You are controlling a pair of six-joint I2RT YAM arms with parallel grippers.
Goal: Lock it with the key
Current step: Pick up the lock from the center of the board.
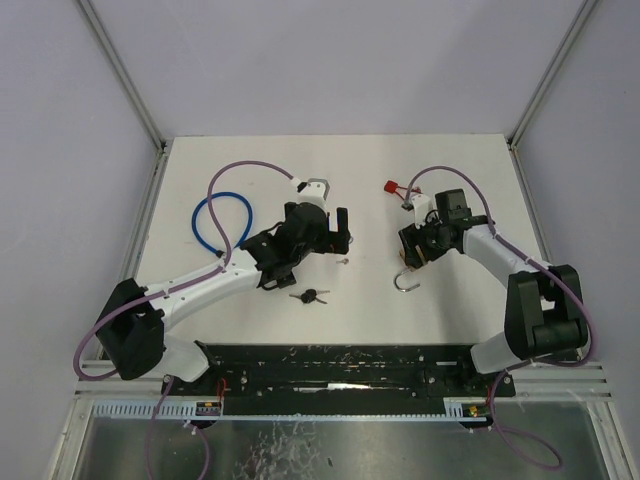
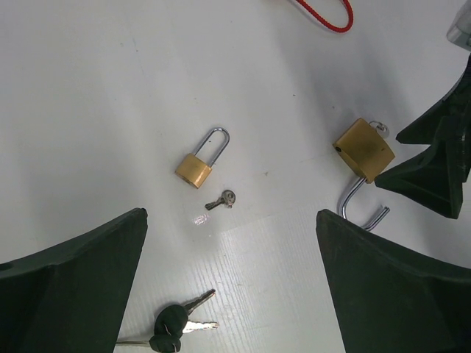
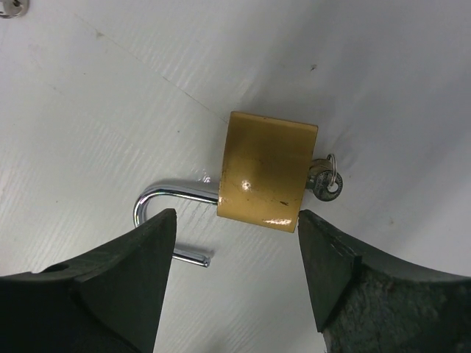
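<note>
White tabletop [image 1: 360, 170], lilac-grey walls [image 1: 330, 60], left pincer [image 2: 229, 217] wide, right pincer [image 3: 237, 215] spread astride brass padlock [image 3: 268, 169] — seemingly unclamped.

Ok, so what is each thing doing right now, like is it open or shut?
big padlock: unlocked, shackle swung open, lying flat.
inserted key: sitting in the big padlock's keyhole.
small padlock: shackle looks shut, lying flat.
small loose key: lying beside the small padlock, in no lock.
black-headed keys: lying loose, untouched.
left hand: open, holding nothing.
right hand: open, a finger on each side of the big padlock, not squeezing it.
</note>
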